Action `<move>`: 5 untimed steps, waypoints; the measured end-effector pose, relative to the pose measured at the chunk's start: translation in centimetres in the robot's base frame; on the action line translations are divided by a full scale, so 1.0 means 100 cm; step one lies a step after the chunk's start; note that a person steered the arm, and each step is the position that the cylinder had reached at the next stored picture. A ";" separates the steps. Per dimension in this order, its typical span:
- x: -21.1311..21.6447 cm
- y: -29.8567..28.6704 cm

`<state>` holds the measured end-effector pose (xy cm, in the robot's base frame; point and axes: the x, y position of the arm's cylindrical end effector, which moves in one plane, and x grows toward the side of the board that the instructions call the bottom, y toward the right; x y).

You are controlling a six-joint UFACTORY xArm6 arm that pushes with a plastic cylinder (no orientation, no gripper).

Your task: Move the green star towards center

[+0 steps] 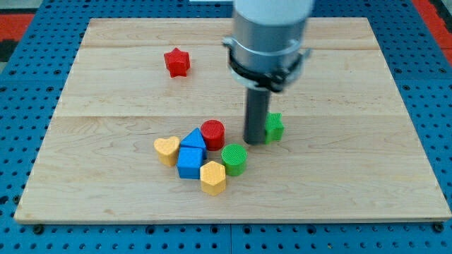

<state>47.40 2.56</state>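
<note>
The camera view looks down at an angle on a pale wooden tabletop (106, 99) lying on a blue pegboard (28, 77). The arm (272, 32) comes in from the view's top, a grey cylinder ending in a dark rod. There are no jaws on this arm, so nothing is clasped or released; the rod simply stands upright on the wood.

My tip (254, 141) rests on the tabletop a little to the view's right of the middle. The green star (274, 127) sits just to the right of the rod, touching it or very nearly so; the rod hides the star's left edge, so contact cannot be told for sure. The star lies slightly right of the board's middle.

Left of my tip is a tight cluster of blocks. The green cylinder is nearest, just below and left of the rod's tip. Above it stands the red cylinder. The blue triangle (193, 139) touches the red cylinder's left side, with the blue cube (189, 162) directly under it. The yellow heart (167, 149) is at the cluster's left end, and the yellow hexagon (212, 177) at its bottom, between the blue cube and the green cylinder.

The red star (176, 62) sits alone, well apart, toward the view's top left.
</note>
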 end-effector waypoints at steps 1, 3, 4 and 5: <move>0.010 0.000; 0.012 0.044; 0.011 0.070; -0.018 0.106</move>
